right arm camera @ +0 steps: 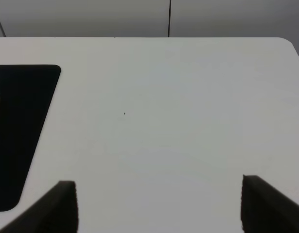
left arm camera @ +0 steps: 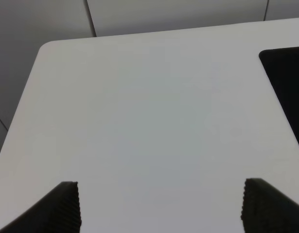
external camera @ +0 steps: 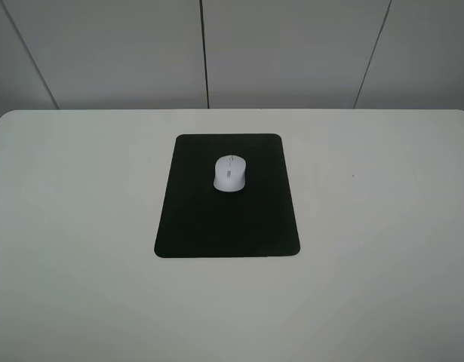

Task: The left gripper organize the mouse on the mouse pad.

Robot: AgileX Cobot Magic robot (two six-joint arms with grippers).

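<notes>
the mouse (external camera: 229, 173) already lies on the mouse pad (external camera: 216, 226), in its far half, so the task looks done, and the left tool (left arm camera: 159, 206) hangs with fingers apart above the bare bench (external camera: 382, 226).

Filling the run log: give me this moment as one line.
mouse: on mouse pad, far half | left tool: open, empty | right tool: open, empty

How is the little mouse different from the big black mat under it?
The mouse is white, the mouse pad black. The mouse is small and rounded, rising up; the mouse pad is much larger, flat and rectangular. The mouse sits on the mouse pad's far half. Both rest on the white table.
</notes>
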